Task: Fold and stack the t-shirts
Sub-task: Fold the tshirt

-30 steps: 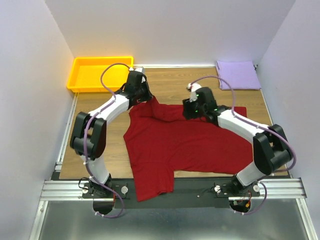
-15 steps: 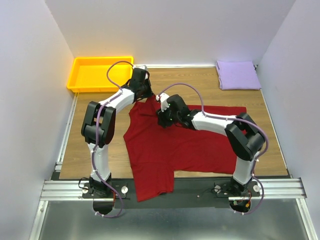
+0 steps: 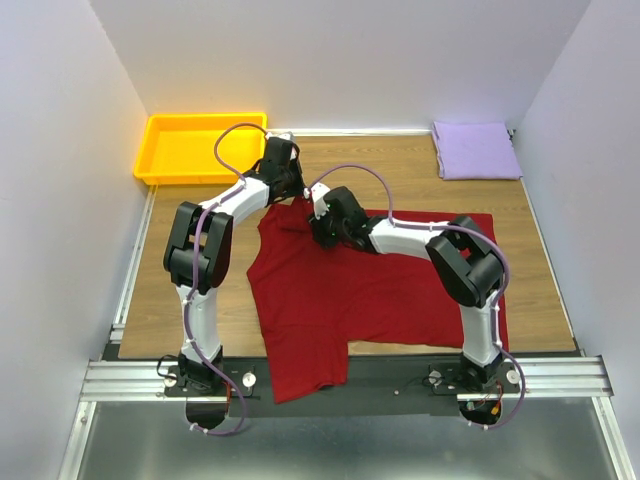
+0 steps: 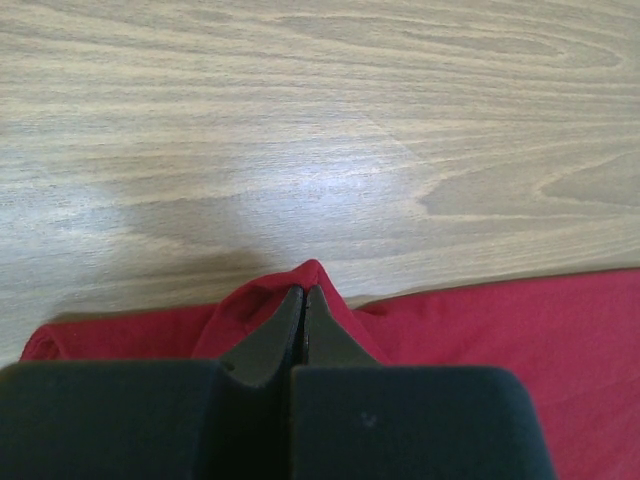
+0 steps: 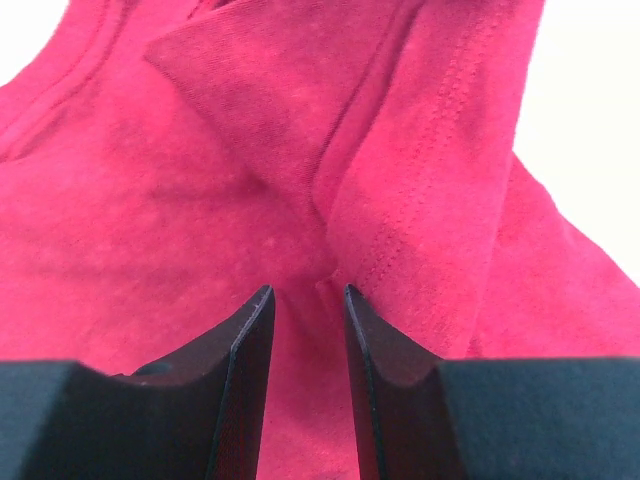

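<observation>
A deep red t-shirt [image 3: 370, 290] lies spread on the wooden table [image 3: 400, 175], one sleeve hanging over the near edge. My left gripper [image 3: 292, 192] is shut on a pinched fold of its far-left edge [image 4: 303, 292], the fabric peaking around the fingertips. My right gripper [image 3: 318, 232] is pressed down on the shirt just right of that. Its jaws [image 5: 305, 292] stand a little apart, with a ridge of red cloth [image 5: 200, 200] bunched between them. A pale lavender t-shirt [image 3: 475, 150] lies folded at the far right corner.
A yellow-orange tray [image 3: 205, 117] sits at the far left corner. White walls close in the table on three sides. The two arms' wrists are close together over the shirt's far-left part.
My right arm has swung left across the red t-shirt to beside the left gripper, and its jaws have narrowed. The left gripper stays shut on the fabric edge.
</observation>
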Controlling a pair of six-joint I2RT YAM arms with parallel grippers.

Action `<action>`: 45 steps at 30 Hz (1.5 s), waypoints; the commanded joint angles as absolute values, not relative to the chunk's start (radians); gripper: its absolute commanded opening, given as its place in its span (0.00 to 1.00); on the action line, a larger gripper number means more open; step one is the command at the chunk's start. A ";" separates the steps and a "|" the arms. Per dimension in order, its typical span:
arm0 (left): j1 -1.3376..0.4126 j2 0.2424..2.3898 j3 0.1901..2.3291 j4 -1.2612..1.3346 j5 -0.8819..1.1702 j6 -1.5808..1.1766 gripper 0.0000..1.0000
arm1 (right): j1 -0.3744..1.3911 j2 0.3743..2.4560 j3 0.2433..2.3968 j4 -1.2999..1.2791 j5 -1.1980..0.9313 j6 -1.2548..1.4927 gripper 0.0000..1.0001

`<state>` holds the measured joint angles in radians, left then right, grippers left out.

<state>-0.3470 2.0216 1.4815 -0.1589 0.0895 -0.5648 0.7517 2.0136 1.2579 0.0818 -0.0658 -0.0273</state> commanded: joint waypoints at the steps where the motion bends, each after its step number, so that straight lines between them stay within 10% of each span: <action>1: -0.345 2.028 1.471 -0.140 0.089 -0.548 0.00 | 0.755 2.052 1.293 0.112 -0.005 -0.051 0.41; 27: -0.344 1.968 1.470 -0.161 0.094 -0.543 0.00 | 0.753 1.967 1.253 0.094 -0.034 -0.083 0.04; 45: -0.344 1.717 1.251 -0.238 0.103 -0.525 0.00 | 0.755 1.766 1.140 -0.074 -0.176 -0.153 0.01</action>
